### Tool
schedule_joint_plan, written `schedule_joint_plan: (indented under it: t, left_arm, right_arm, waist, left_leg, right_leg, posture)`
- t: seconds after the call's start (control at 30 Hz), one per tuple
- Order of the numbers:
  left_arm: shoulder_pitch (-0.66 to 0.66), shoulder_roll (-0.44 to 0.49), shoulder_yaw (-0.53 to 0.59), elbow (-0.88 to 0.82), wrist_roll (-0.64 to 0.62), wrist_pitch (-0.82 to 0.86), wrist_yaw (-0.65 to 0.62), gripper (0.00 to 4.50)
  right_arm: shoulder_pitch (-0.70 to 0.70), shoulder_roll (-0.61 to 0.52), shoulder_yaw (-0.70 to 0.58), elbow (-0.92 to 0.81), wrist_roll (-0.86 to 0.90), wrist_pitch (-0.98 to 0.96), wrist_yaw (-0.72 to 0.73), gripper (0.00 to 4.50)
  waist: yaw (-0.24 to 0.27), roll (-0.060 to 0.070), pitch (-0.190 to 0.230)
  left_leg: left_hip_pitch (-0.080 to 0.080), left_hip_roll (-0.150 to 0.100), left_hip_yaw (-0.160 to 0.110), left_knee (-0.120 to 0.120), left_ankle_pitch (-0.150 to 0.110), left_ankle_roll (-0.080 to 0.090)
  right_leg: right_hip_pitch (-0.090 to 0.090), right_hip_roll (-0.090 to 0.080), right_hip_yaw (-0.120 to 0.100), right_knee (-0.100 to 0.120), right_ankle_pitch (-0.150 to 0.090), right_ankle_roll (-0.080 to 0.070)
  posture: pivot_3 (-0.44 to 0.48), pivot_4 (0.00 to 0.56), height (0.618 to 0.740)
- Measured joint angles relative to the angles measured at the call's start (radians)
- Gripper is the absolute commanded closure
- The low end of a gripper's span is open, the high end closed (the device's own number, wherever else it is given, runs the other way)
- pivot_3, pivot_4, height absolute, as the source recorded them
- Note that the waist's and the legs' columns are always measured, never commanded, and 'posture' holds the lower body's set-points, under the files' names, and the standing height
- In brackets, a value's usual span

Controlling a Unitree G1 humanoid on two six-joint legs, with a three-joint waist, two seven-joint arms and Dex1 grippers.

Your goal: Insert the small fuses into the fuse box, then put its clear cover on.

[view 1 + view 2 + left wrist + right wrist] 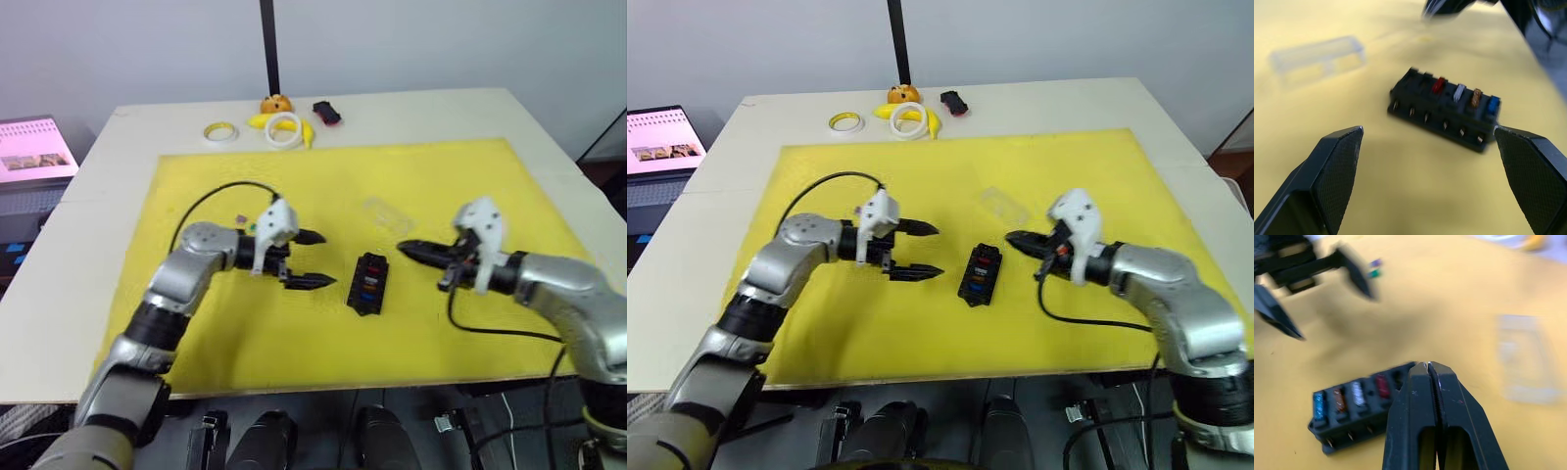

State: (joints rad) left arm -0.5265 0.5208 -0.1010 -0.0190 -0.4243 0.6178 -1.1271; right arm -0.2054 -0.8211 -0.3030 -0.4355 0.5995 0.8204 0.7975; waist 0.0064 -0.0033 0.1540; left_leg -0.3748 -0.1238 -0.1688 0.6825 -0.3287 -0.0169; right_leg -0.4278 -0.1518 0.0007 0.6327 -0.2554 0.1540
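The black fuse box [368, 282] lies mid-mat with red, grey, orange and blue small fuses [1459, 92] seated in one row. Two loose fuses, purple [1376, 263] and green [1375, 272], rest on the mat behind my left wrist. The clear cover [387, 211] lies flat just beyond the box. My left gripper [328, 259] is open to the left of the box, pointing at it, with nothing between its fingers. To the right of the box, my right gripper [400, 248] is shut, its tip close to the box's far end, and I see nothing held in it.
A yellow mat [294, 333] covers the white table. Along the far edge are two tape rings [220, 131] [284, 129], a banana [306, 132], an orange object [277, 103] and a small black-and-red object [326, 113]. A black pole [269, 44] stands behind them, and a screen [34, 147] sits off the left.
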Motion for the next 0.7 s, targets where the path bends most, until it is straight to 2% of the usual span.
schedule_joint_plan:
  t: [0.1,0.17,0.23,0.27,0.37,0.47,0.6,0.7]
  left_arm:
    - [0.122,0.110,0.171,-0.083,-0.124,0.221,0.063,0.00]
    - [0.200,0.172,0.288,-0.115,-0.197,0.331,0.094,0.00]
    - [0.271,0.214,0.380,-0.117,-0.240,0.392,0.111,0.00]
    - [0.313,0.239,0.428,-0.105,-0.249,0.416,0.120,0.00]
    - [0.430,0.305,0.579,-0.034,-0.265,0.452,0.139,0.00]
    - [0.463,0.324,0.683,0.018,-0.264,0.457,0.181,0.00]
    - [0.438,0.321,0.711,0.026,-0.313,0.510,0.206,0.00]
    - [0.335,0.311,0.697,0.033,-0.366,0.582,0.242,0.00]
  right_arm:
    - [0.074,-0.067,-0.118,0.034,0.013,0.025,0.016,2.42]
    - [0.118,-0.100,-0.183,0.078,0.011,0.017,0.036,1.36]
    - [0.144,-0.121,-0.224,0.115,0.003,0.002,0.055,0.37]
    - [0.161,-0.135,-0.244,0.135,0.000,-0.002,0.066,0.07]
    - [0.196,-0.169,-0.297,0.203,-0.018,-0.029,0.091,0.07]
    - [0.199,-0.181,-0.315,0.233,-0.026,-0.047,0.111,0.07]
    - [0.153,-0.180,-0.287,0.224,-0.016,-0.049,0.109,0.07]
    - [0.079,-0.178,-0.227,0.186,0.012,-0.035,0.097,0.07]
  waist:
    - [0.000,0.000,0.000]
    - [0.000,0.000,0.000]
    - [0.003,0.001,0.000]
    - [0.004,0.001,0.000]
    - [0.003,0.001,0.000]
    - [0.010,0.001,0.000]
    - [0.008,0.001,0.000]
    - [0.005,0.001,0.000]
  left_leg:
    - [0.000,0.000,0.000,0.000,0.000,0.000]
    - [0.000,0.000,0.001,0.000,0.000,0.000]
    - [0.001,0.000,0.001,0.000,0.000,0.000]
    - [0.001,0.000,0.001,0.000,0.000,0.000]
    - [0.001,0.000,0.001,-0.001,0.000,0.000]
    - [0.001,0.000,0.001,0.000,0.000,0.000]
    - [0.001,0.000,0.001,0.000,0.000,0.000]
    - [0.001,0.001,0.001,0.000,0.000,0.000]
  right_leg:
    - [0.000,0.000,0.000,0.000,0.000,0.000]
    - [0.000,0.000,0.000,0.000,0.000,0.000]
    - [0.001,0.000,0.000,0.000,0.000,0.000]
    - [0.001,0.000,0.000,0.000,0.000,0.000]
    - [0.001,0.000,0.000,0.000,0.000,0.000]
    - [0.003,0.000,0.000,0.000,0.000,0.000]
    - [0.002,-0.001,0.000,0.000,0.000,0.000]
    - [0.002,-0.001,0.000,0.000,0.000,0.000]
  posture:
    - [0.000,0.150,0.740]
    - [0.000,0.150,0.740]
    - [0.000,0.150,0.740]
    - [0.000,0.150,0.740]
    - [0.000,0.150,0.740]
    - [0.000,0.150,0.740]
    - [0.000,0.150,0.740]
    - [0.000,0.150,0.740]
